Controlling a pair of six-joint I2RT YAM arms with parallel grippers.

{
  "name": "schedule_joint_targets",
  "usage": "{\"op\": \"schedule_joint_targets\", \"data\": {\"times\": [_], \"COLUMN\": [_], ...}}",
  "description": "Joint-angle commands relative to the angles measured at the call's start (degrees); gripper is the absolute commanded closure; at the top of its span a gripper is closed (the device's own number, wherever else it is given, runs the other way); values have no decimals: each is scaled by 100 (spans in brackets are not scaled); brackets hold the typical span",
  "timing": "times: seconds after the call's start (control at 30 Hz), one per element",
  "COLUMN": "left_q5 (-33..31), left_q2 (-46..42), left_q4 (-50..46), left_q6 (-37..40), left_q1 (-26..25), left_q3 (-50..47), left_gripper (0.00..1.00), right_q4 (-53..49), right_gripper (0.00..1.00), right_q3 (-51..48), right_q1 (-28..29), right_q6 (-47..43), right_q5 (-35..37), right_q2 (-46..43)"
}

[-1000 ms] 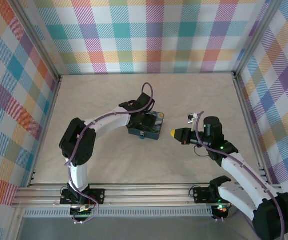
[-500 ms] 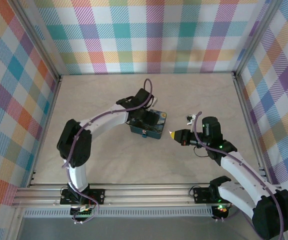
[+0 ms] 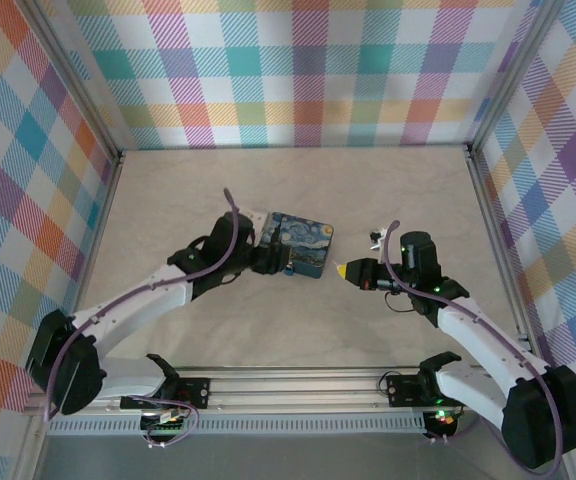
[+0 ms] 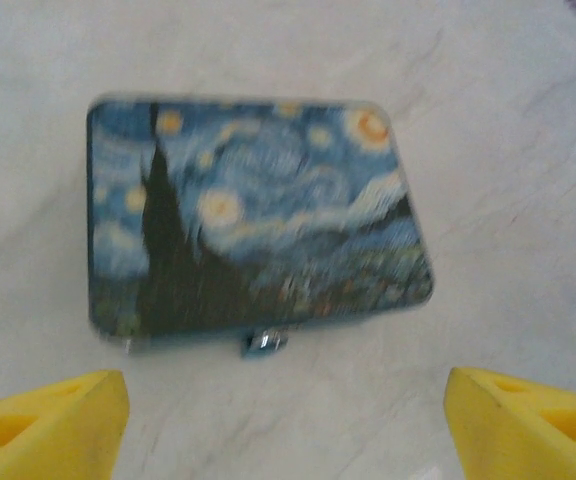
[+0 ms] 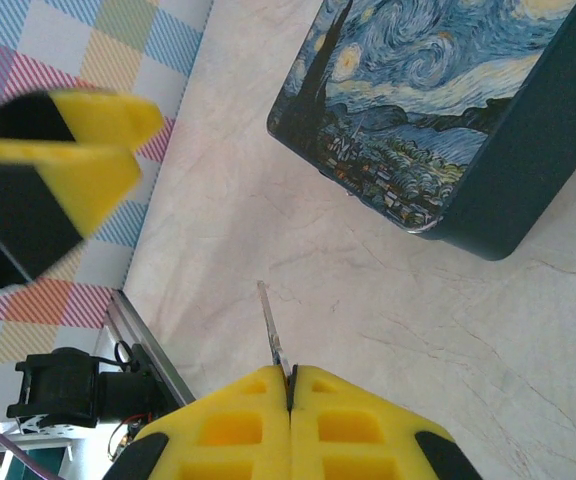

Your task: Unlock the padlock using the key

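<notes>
The tiny teal padlock (image 4: 264, 343) hangs at the near side of the Starry-Night tin (image 4: 258, 220), blurred in the left wrist view. From above, the padlock (image 3: 288, 266) is a speck on the tin's (image 3: 302, 241) front edge. My left gripper (image 4: 286, 430) is open, its yellow fingers (image 4: 48, 425) spread wide just short of the padlock, with nothing between them. From above, the left gripper (image 3: 265, 262) sits at the tin's left front. My right gripper (image 5: 290, 385) is shut on the thin key (image 5: 272, 330), whose blade sticks out forward. The right gripper (image 3: 346, 269) hovers right of the tin, apart from it.
The tin (image 5: 438, 120) fills the right wrist view's upper right, with the left gripper's fingers (image 5: 68, 150) at upper left. Plaid walls (image 3: 288, 70) and an aluminium rail (image 3: 288, 385) enclose the pale tabletop (image 3: 218, 190).
The left arm has swung up and back, and its gripper has come off the tin's top to the tin's left front. The right gripper with the key has stayed in place.
</notes>
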Motion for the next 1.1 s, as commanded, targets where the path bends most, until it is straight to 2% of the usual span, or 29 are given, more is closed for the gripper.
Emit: {"op": "schedule_joint_targets", "data": {"times": [0.0,0.17,0.33,0.8,1.07], "left_q5": [-59,-86,2,718,777], "left_q2": [-621,-1221,-1213,210,966], "left_q4": [751,1178,1467,2715,3242], "left_q6": [-472,-628,-693,-1105,-1138], "left_q1": [55,56,59,64,73], "left_q3": [-694,-1514,-1896,-1855,-1739], "left_gripper": [17,16,14,16,20], "right_q4": [283,585,1160,2085,1986], "right_gripper": [99,99,99,100,100], "right_q3": [96,153,414,1773,2215], "right_q1": [10,14,28,208,212], "right_q6": [91,236,506,771,571], "right_q5": [-183,-332,-554,-542,-547], "right_q2": [66,357,951,3547,4328]}}
